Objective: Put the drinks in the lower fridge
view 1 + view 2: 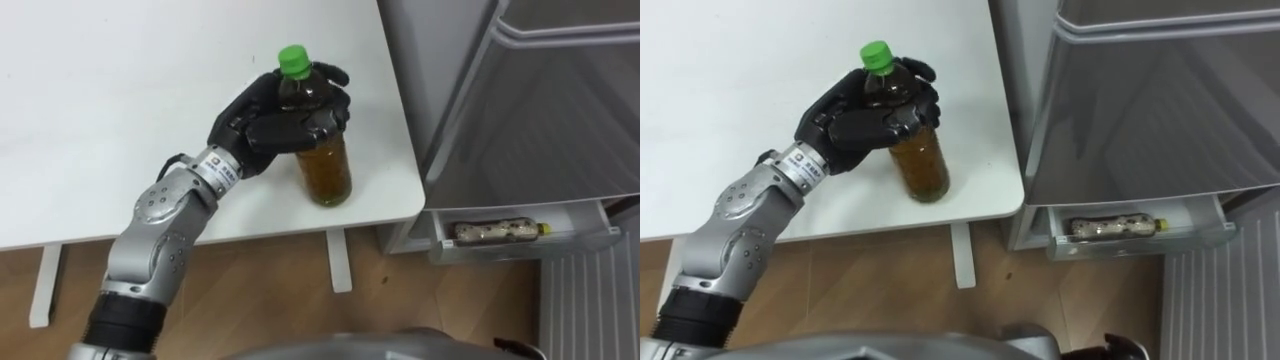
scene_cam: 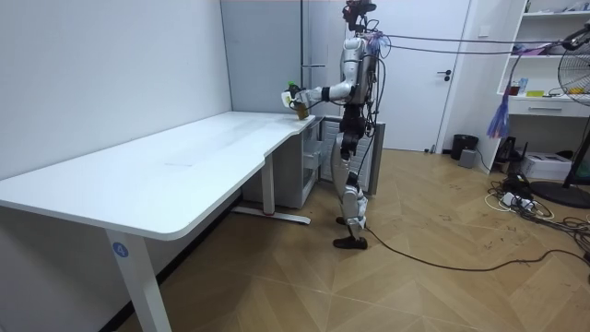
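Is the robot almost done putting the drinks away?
One tan bottle already lies in the grey fridge's open lower shelf. The left robot hand grips a green-capped plastic bottle of brown drink standing on the white table. That one isn't in yet.

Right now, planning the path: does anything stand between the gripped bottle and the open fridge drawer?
Nothing visible. The left hand holds the green-capped bottle at the table corner; the drawer is open, another bottle lying inside.
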